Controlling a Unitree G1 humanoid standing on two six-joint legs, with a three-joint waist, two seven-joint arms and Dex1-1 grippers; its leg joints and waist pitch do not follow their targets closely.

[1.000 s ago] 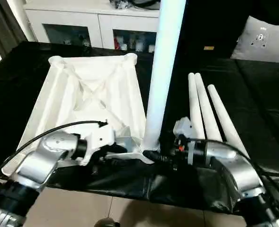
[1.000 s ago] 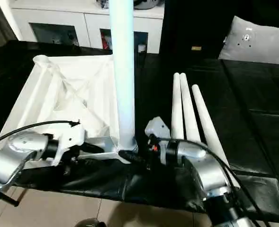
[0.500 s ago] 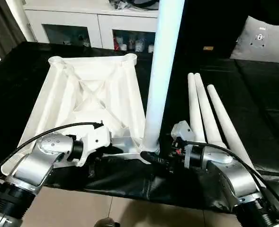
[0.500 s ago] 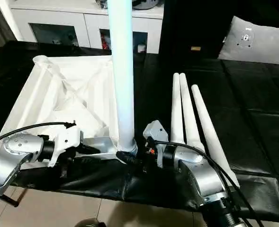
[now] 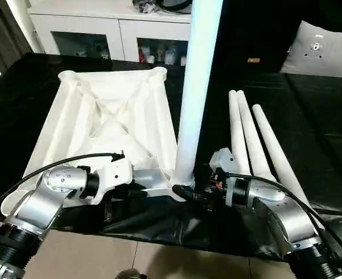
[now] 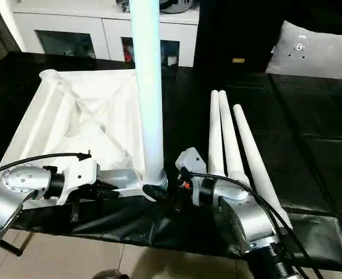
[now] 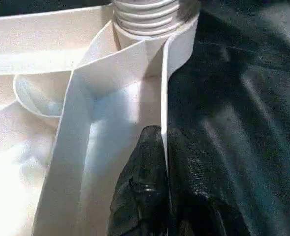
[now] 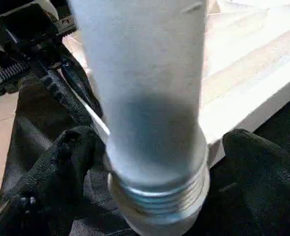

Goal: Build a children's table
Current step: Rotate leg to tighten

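Table top: the white table top (image 5: 107, 125) lay upside down, ribbed side up, on the black-covered counter (image 5: 310, 104), towards the robot's left.
Standing leg: one white leg (image 5: 195, 87) stood upright in the near corner socket (image 5: 179, 189), its threaded end (image 8: 157, 194) showing at the socket.
Spare legs: three more legs (image 5: 255, 139) lay side by side on the counter, to the right of the table top.
Left end effector: the left end effector (image 7: 159, 187) was pinched onto the thin near rim of the table top (image 7: 165, 98), just beside the socket, one black finger (image 7: 142, 191) on each side of the wall.
Right end effector: the right end effector (image 8: 154, 162) stood wide apart, its fingers (image 8: 61, 167) either side of the base of the standing leg; I cannot tell whether they touched it.
Behind: a white cabinet (image 5: 112, 29) with glass doors stood beyond the counter.
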